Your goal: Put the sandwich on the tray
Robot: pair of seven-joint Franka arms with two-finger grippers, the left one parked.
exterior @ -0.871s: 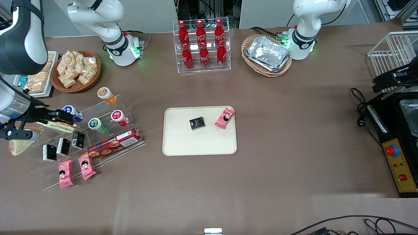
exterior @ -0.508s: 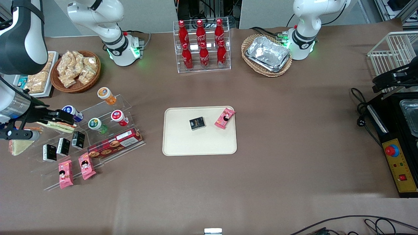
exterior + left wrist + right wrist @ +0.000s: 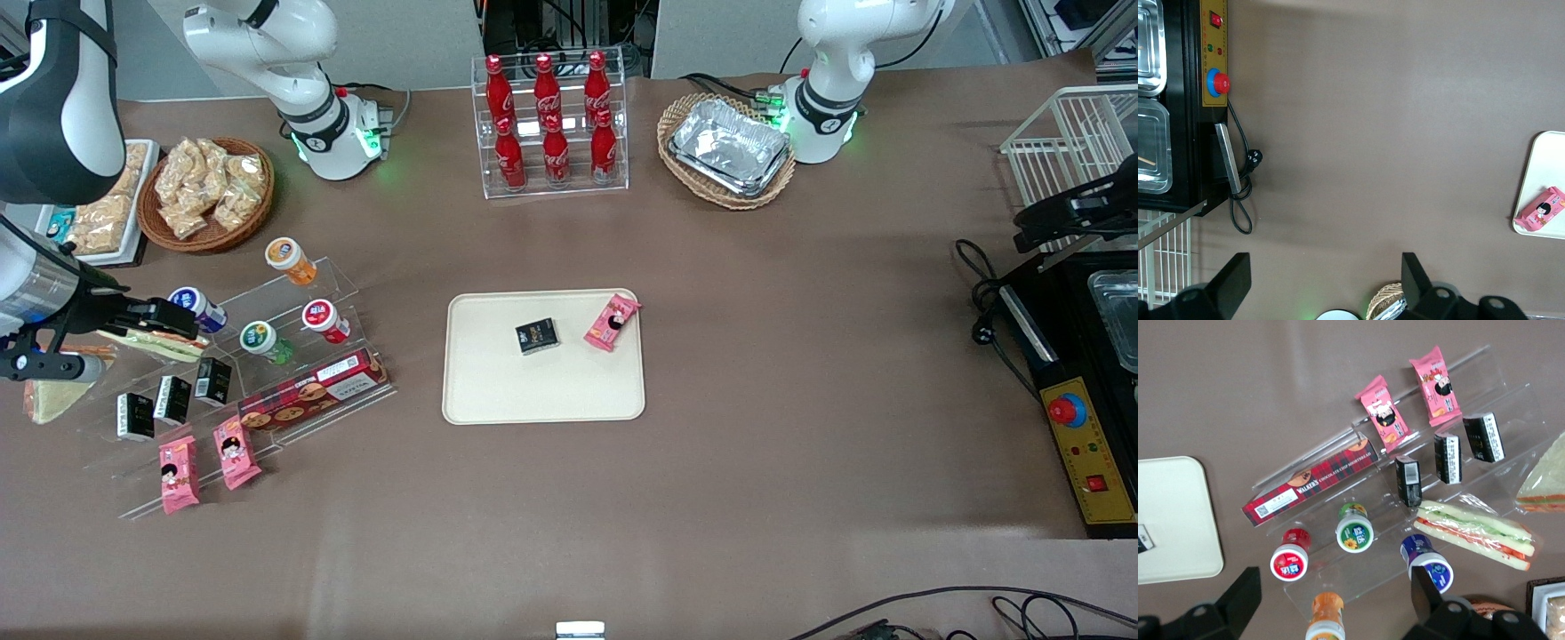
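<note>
approaching step: the gripper hovers over the rack, jaws wide and empty; next it likely needs to centre over the sandwich near the frame edge, then descend, before carrying to the mid-frame tray.

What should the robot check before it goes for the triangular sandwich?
1. Gripper open and empty: ok.
2. Gripper centred over the sandwich: not ok; the wedge sits off to one side, and the clear rack lies under the fingers.
3. Aim is clear of the long sandwich beside it: cannot tell.
4. Tray has bare room: ok; the black box and pink packet fill only the part farther from the front camera.
5. Open path to the tray: ok.
</note>
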